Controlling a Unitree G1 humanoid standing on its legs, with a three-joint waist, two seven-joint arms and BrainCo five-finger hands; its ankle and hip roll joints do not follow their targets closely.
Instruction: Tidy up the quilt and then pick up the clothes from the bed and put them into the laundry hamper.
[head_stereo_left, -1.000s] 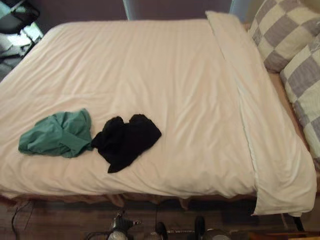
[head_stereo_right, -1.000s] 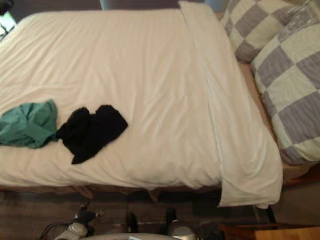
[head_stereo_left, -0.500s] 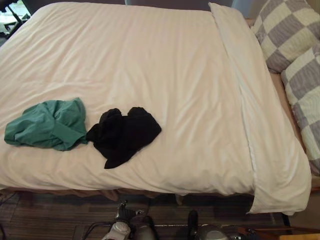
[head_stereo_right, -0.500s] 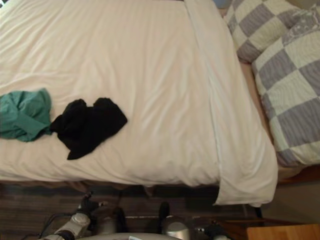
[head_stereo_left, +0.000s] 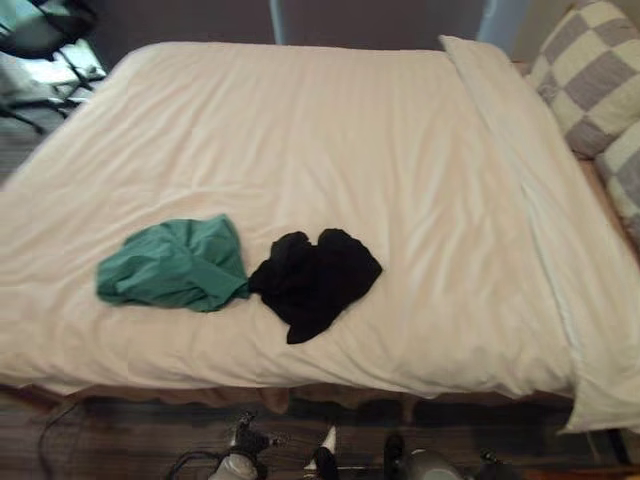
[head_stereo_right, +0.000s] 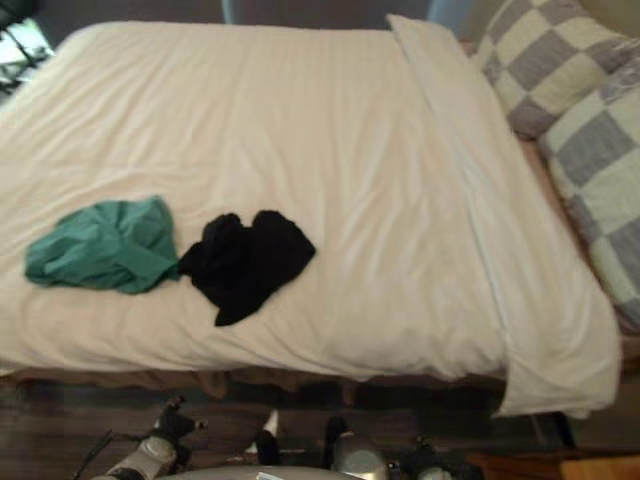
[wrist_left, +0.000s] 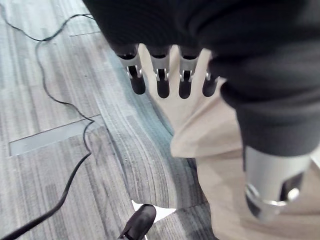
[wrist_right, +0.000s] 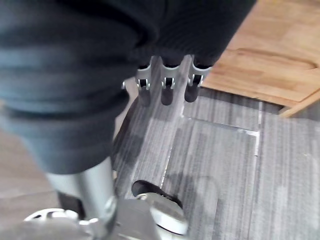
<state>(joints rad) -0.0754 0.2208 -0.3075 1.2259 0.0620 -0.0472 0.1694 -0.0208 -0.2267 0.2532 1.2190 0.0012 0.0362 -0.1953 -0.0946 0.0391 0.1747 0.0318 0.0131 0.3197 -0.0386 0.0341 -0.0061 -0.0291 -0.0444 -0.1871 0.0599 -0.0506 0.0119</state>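
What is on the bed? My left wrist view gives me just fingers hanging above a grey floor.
Observer: A green garment and a black garment lie side by side on the quilt, near its front edge.
Operator: Is the other hand holding something?
Observer: No, the right hand hangs with straight fingers above the floor.
Operator: Any pillows?
Observer: Yes, checked pillows lie past the quilt's folded-back end, on the robot's right.

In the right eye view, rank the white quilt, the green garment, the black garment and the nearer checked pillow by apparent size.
1. White striped quilt, by far the largest.
2. Nearer grey-and-cream checked pillow, though the view's edge cuts it off.
3. Crumpled green garment and crumpled black garment: they look about alike, too close to rank.
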